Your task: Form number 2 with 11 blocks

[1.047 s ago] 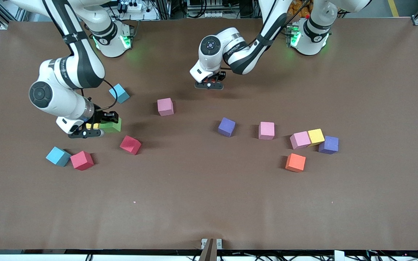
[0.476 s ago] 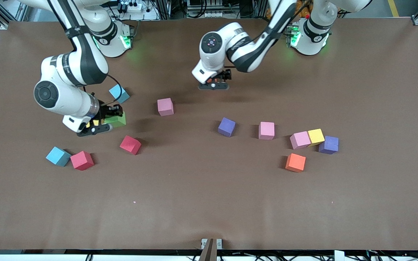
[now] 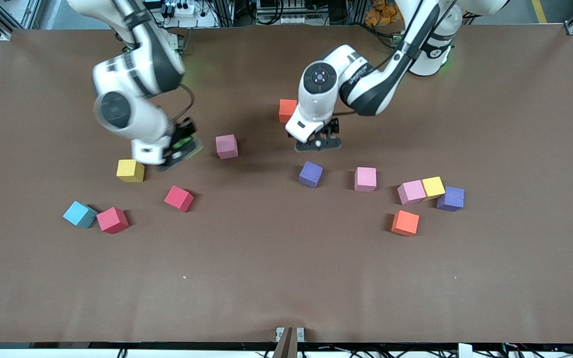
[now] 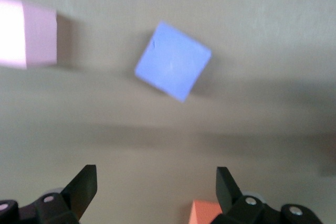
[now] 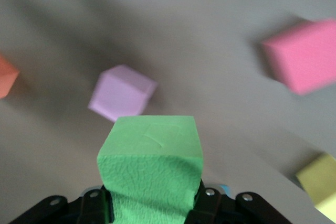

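Bright even light; right arm (image 3: 132, 99) motion-blurred.

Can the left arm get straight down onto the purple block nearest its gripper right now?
Probably yes. The left gripper is open and empty, hanging just short of that purple block, which stands alone with bare table around it.

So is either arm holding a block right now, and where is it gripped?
The right gripper holds the green block by two opposite sides, jaws shut on it. The left gripper is open and empty.

Green block (image 5: 149, 156), yellow block (image 3: 130, 170), brown table (image 3: 286, 278).
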`<state>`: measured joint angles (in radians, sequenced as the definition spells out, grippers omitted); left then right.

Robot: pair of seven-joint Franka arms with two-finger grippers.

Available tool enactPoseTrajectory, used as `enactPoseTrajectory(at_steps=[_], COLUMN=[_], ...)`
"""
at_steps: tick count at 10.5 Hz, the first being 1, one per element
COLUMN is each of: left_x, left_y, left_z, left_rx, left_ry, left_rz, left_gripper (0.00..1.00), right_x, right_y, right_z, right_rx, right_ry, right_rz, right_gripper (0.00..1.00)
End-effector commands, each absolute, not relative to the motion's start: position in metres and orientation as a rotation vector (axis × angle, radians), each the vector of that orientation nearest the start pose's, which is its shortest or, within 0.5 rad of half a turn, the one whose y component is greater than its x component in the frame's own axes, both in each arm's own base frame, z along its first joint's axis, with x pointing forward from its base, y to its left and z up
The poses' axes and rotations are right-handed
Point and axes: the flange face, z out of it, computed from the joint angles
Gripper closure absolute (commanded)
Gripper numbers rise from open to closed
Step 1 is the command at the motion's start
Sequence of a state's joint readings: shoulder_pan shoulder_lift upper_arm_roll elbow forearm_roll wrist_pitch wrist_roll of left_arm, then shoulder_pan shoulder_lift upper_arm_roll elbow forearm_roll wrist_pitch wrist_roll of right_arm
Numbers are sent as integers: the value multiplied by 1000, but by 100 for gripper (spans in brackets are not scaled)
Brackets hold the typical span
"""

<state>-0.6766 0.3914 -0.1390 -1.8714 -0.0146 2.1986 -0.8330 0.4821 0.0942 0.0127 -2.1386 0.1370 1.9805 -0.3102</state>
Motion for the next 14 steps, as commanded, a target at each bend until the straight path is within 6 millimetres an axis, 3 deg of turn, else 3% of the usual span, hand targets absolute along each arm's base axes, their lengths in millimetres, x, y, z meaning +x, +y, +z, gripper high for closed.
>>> enactPoseTrajectory(at_steps=[1,3,5,7,9,14], left_x=[476,500,512,520,516,505], left_y=[-451,-453,-454,-451,-458,-471], left_z=[301,283,269,261,248,222], left_rx=[-3141,-3132,-3113,-3089,-3084,-3084], left_ry=[165,339,388,556,616,664], left_rz=[77,54,41,17,-3,-35], left_gripper=[0,0,0,0,0,0], right_x=[403,358,320,286,273,275], right_y=[323,361,392,417,432,438], right_z=[346,332,320,306,292,251], right_rx=[-2744,-2684,-2611,-2538,-2451,-2316], right_ry=[-1403,-1614,-1779,-1905,-2039,-2176], right_rz=[392,384,326,251,207,204], right_gripper=[48,48,48,48,48,48])
